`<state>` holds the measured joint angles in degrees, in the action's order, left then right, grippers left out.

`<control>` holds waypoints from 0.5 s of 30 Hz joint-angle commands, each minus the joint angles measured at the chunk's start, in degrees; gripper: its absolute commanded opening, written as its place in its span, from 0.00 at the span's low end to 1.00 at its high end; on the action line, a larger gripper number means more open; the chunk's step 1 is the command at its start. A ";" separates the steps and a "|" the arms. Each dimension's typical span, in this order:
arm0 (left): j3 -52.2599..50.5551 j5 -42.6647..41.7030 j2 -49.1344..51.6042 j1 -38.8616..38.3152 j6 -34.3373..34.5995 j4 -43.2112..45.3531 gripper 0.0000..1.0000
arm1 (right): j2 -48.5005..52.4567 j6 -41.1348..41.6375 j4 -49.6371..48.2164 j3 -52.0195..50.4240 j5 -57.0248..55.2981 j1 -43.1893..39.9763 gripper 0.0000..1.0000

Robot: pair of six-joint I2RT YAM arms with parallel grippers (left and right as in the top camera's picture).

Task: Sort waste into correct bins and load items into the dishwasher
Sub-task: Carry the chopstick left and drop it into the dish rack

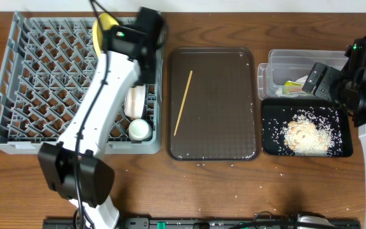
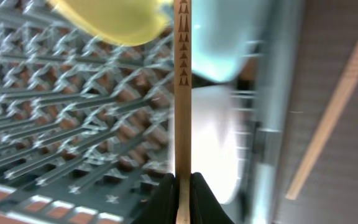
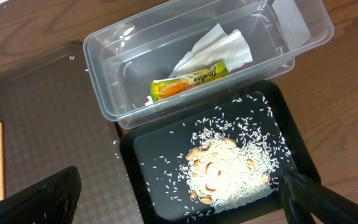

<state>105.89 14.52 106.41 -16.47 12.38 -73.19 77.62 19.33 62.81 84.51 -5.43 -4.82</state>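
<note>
Over the rack's 1 o'clock corner, L pincer [image 2: 183,183] is clenched on 1 chopstick [image 2: 183,93], which runs out past the yellow plate [image 2: 110,22]. To do this well, I'd lower w/ the stick lined up on a gap in the dish rack [image 2: 73,124], clear of plate & blue bowl [image 2: 229,43], and let go only once it's supported. 2nd chopstick [image 1: 183,102] lies on the brown tray [image 1: 221,127], table centre. R pincer [image 3: 179,174] gapes, empty, above the black tray [image 3: 151,155] at 3 o'clock. Wrapper [image 3: 191,81] in the clear tub [image 3: 98,50] reads approx "Dorada", unsure. The held stick shows only small dark triangles.
</note>
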 commanded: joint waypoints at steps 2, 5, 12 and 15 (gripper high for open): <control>-4.02 1.42 0.70 5.07 -3.82 0.72 0.08 | 0.28 0.79 0.02 0.13 -0.74 -0.46 0.99; -6.86 1.16 0.70 7.72 -5.27 3.50 0.08 | 0.28 0.79 0.02 0.13 -0.74 -0.46 0.99; -10.10 1.22 0.70 9.07 -8.33 7.17 0.49 | 0.28 0.79 0.02 0.13 -0.74 -0.46 0.99; -10.10 1.25 0.70 9.07 -8.35 7.58 0.65 | 0.28 0.79 0.02 0.13 -0.74 -0.46 0.99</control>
<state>95.92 15.38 106.50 -7.38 5.08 -65.71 77.62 19.33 62.78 84.51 -5.43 -4.82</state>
